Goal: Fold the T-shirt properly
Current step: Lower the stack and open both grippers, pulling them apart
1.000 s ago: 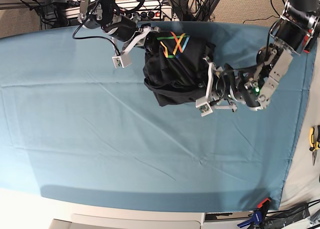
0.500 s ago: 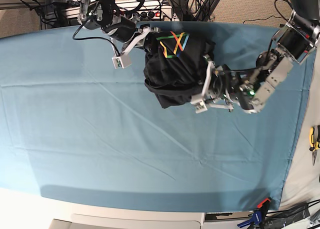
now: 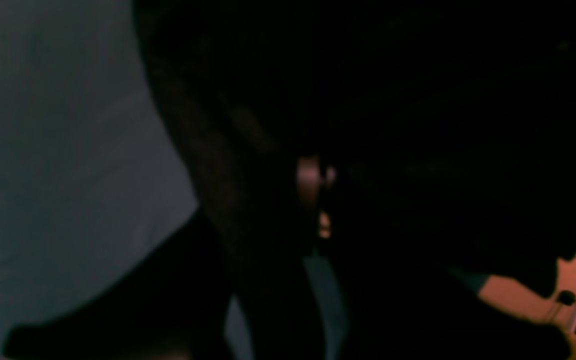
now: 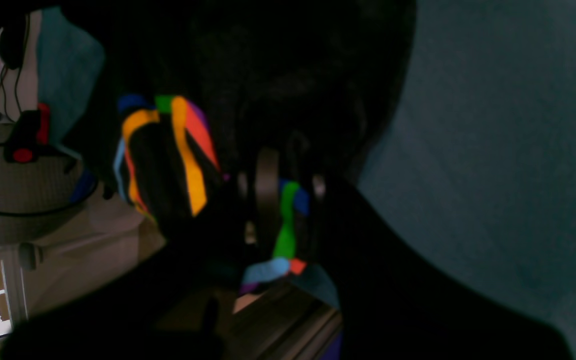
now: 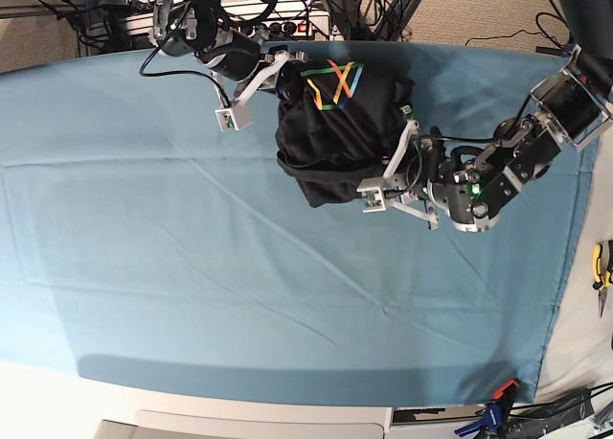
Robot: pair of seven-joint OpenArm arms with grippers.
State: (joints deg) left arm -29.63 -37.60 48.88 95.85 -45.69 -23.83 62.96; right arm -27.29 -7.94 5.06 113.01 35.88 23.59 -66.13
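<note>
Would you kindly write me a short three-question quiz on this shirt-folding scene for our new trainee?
1. True or false: the large black cloth T-shirt lies flat and fully spread on the teal table cloth.
2. Which part of the shirt shows the rainbow-coloured line print in the base view: A) the far part, B) the near edge, C) nowhere?
3. What are the left gripper and the right gripper each closed on?

Key
1. False: it is bunched in a heap.
2. A.
3. Both grip the shirt's fabric, at opposite sides of the heap.
</note>
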